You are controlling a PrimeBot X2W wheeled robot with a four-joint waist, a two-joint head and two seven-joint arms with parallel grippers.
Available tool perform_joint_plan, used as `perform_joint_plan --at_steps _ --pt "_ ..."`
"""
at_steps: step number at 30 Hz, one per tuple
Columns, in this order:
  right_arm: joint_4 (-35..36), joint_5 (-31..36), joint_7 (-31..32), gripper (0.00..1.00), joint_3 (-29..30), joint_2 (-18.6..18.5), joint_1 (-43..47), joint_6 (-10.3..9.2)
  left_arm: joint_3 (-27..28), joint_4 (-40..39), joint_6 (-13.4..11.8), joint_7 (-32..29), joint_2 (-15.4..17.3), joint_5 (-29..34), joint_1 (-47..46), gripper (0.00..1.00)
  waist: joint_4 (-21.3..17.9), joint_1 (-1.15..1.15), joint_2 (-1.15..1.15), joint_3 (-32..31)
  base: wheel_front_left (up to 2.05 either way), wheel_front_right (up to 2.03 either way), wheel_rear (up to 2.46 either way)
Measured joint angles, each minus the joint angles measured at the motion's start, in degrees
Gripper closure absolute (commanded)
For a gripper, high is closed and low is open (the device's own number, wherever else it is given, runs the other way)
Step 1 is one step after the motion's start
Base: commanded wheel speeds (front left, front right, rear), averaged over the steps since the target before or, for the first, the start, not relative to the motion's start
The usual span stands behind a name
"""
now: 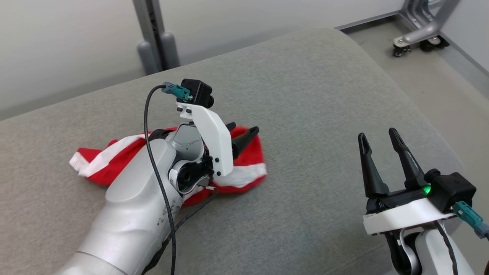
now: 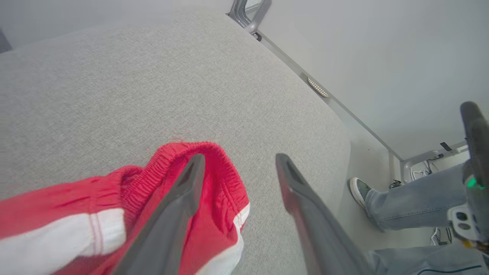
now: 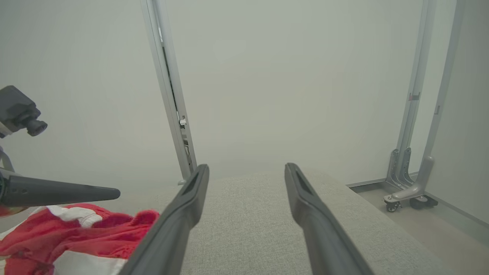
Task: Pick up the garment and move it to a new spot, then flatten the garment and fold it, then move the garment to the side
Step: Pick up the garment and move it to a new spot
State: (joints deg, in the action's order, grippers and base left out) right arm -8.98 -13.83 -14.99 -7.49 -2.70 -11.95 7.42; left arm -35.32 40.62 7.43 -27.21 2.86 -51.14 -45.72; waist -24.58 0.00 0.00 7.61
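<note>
Both jaws stood wide: your left gripper (image 2: 240, 160) over the crumpled red-and-white garment (image 1: 244, 173) on the grey tabletop (image 1: 305, 95), right gripper (image 1: 378, 135) well apart. Light, limp cloth, I judged; you'd best pinch the elastic waistband (image 2: 179, 152).

My head camera looks forward and down from above onto the grey padded surface (image 1: 324, 95). My left wrist camera hangs close over the red and white garment (image 2: 57, 221), angled down. My right wrist camera sits low, facing level across the surface towards the wall (image 3: 286, 76). All three views share the garment
</note>
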Motion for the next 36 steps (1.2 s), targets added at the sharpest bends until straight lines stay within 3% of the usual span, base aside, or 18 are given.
perform_joint_plan --at_steps 6,11,15,18,24,30,36 --pt "-0.4 0.5 0.0 0.00 1.2 0.0 -0.1 0.00 -2.2 -3.7 0.0 2.1 1.0 -3.4 0.3 0.00 3.6 0.00 0.00 -0.5 0.00 0.00 0.00" --pt "-0.6 1.7 0.0 0.00 1.8 0.0 0.1 0.00 -2.8 -9.0 0.0 7.2 5.7 -4.0 2.8 0.00 7.8 0.00 0.00 -1.0 0.00 0.00 0.00" --pt "-1.2 2.8 0.0 0.00 1.6 0.0 0.8 0.00 -2.0 -12.5 0.0 10.5 7.6 -4.0 4.8 0.00 10.6 0.00 0.00 -1.6 0.00 0.00 0.00" --pt "-1.1 3.3 0.0 0.00 2.0 0.0 0.8 0.01 -0.4 -15.5 -0.2 15.9 9.8 -2.7 6.7 0.00 12.2 0.00 0.00 -2.1 0.00 0.00 0.00" --pt "0.3 3.3 0.0 0.00 1.8 0.0 1.4 0.00 2.6 -20.6 -3.3 26.5 14.0 1.5 12.0 0.00 13.7 0.00 0.00 -3.0 0.00 0.00 0.00" --pt "2.0 3.3 0.0 0.00 2.7 0.0 3.4 0.00 6.5 -26.2 -8.3 37.0 18.4 4.9 20.8 0.00 14.9 0.00 0.00 -3.4 0.00 0.00 0.00" --pt "4.6 2.9 0.0 0.00 3.1 0.0 4.0 0.01 10.4 -28.9 -12.6 41.7 20.5 9.0 28.2 0.00 15.9 0.00 0.00 -2.7 0.00 0.00 0.00"
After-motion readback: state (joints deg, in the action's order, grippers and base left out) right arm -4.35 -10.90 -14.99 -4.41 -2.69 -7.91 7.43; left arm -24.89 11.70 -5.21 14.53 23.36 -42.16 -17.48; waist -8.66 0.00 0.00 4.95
